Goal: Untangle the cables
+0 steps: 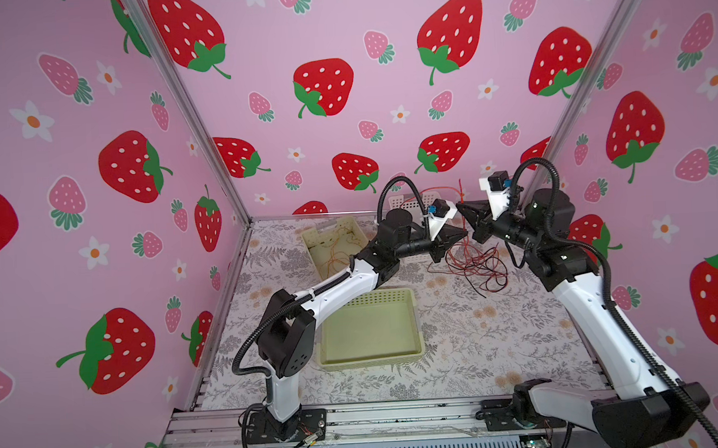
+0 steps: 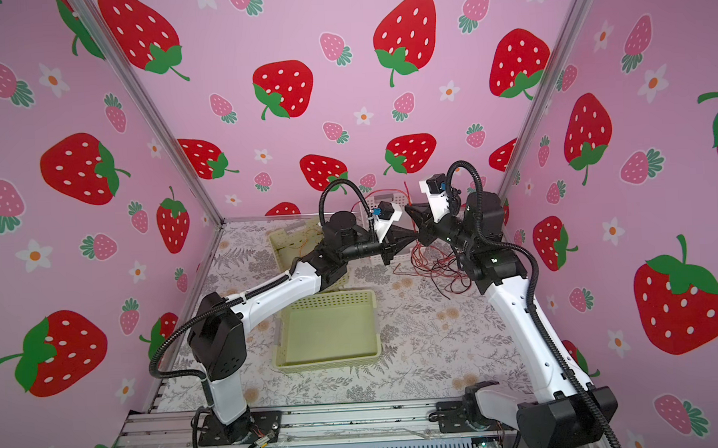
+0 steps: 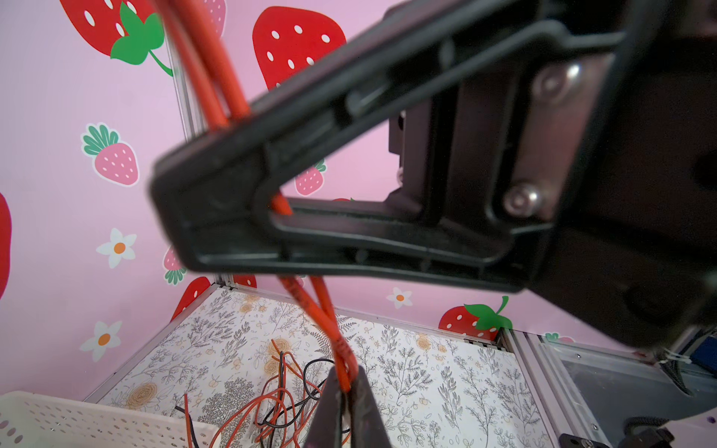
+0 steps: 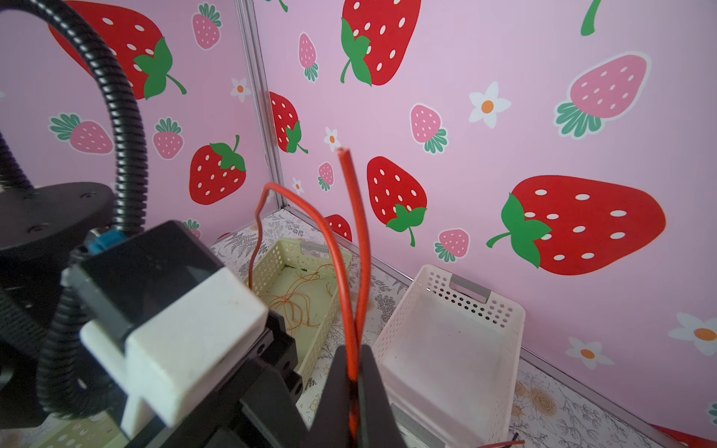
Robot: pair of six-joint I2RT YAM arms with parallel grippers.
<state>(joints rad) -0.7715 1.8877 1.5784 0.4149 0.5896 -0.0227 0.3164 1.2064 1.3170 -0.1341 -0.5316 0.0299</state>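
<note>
A tangle of red and black cables (image 1: 477, 265) (image 2: 438, 267) lies on the floral table at the back right. Both grippers are raised high above it, tip to tip. My left gripper (image 1: 461, 234) (image 3: 346, 382) is shut on a doubled red cable (image 3: 326, 314). That cable runs up through my right gripper's fingers (image 3: 232, 201). My right gripper (image 1: 459, 206) (image 4: 355, 374) is shut on the same red cable (image 4: 359, 248). One cut end of it (image 4: 343, 153) sticks up and a loop arches beside it. Thin orange cables (image 4: 298, 294) lie in a narrow basket.
A narrow yellow-green basket (image 1: 315, 252) (image 4: 267, 260) stands at the back left. A white perforated basket (image 1: 406, 204) (image 4: 403, 310) is against the back wall. A wide green tray (image 1: 377, 301) sits mid-table under the left arm. Pink strawberry walls enclose three sides.
</note>
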